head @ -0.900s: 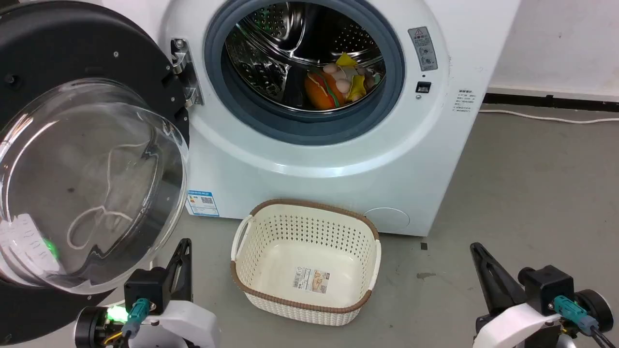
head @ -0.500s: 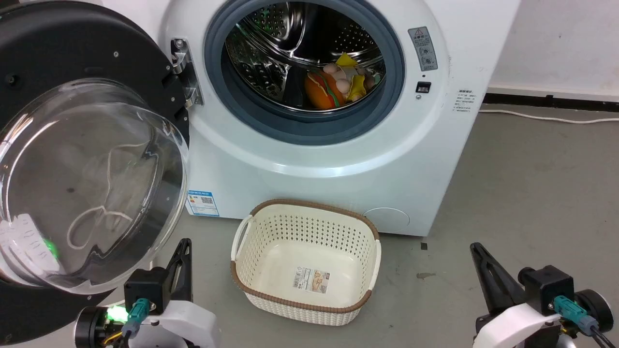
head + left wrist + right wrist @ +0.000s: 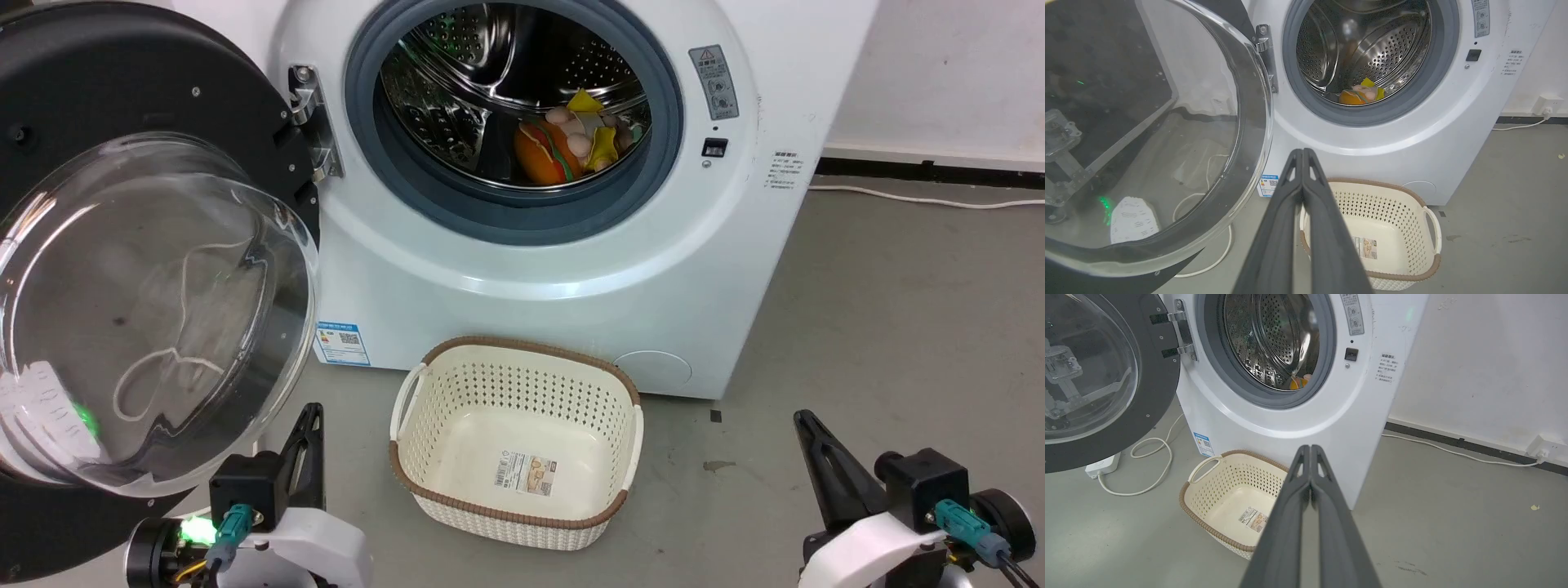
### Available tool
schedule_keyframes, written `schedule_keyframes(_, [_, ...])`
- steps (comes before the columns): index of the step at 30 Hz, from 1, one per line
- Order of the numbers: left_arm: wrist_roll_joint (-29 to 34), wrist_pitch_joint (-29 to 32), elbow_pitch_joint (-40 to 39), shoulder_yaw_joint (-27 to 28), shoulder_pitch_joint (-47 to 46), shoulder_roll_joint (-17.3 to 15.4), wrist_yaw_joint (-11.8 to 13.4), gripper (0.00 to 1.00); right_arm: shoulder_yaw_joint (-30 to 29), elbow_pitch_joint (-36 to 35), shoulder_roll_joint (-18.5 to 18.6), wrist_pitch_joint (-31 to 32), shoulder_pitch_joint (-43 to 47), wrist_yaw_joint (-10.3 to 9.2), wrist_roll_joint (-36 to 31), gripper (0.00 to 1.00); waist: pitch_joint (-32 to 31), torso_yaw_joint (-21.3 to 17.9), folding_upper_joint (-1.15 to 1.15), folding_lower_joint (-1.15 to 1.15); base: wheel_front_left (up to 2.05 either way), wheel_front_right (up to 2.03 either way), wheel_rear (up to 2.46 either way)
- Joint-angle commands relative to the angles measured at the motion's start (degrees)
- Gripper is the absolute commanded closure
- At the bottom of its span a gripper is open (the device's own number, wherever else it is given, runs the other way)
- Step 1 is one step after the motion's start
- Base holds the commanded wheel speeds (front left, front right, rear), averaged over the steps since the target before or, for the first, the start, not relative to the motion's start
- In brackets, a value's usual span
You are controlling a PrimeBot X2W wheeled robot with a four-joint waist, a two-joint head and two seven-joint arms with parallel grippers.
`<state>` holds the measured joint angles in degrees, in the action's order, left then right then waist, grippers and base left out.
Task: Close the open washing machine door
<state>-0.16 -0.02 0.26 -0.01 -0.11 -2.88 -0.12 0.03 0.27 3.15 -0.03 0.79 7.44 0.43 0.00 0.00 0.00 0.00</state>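
Toys (image 3: 563, 145) lie inside the open washing machine (image 3: 531, 282).

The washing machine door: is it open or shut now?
Open. The washing machine door is swung out on its hinge at the left, and the drum is fully uncovered.

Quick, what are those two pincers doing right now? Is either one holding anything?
Left pincer: closed, holding nothing.
Right pincer: closed, holding nothing.
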Motion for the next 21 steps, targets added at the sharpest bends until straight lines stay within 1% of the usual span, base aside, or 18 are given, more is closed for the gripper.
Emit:
schedule_keyframes(1, [0.16,0.02,-0.26,0.01,0.11,0.01,0.12,1.0,-0.03,-0.27,-0.27,0.03,-0.79,0.05,-0.43,1.0,0.0,0.0,0.0,0.0,0.0,0.0,0.0])
schedule_keyframes(18, [0.16,0.02,-0.26,0.01,0.11,0.01,0.12,1.0,-0.03,-0.27,-0.27,0.03,-0.79,0.05,-0.43,1.0,0.0,0.0,0.0,0.0,0.0,0.0,0.0])
schedule_keyframes(19, [0.0,-0.02,0.01,-0.01,0.0,0.0,-0.01,0.0,-0.01,0.01,0.0,-0.02,0.02,0.0,0.04,0.0,0.0,0.0,0.0,0.0,0.0,0.0,0.0])
schedule_keyframes(21, [-0.01,-0.03,0.04,-0.05,-0.01,0.0,-0.01,0.0,-0.05,0.04,0.0,-0.03,0.04,0.0,0.06,0.0,0.0,0.0,0.0,0.0,0.0,0.0,0.0])
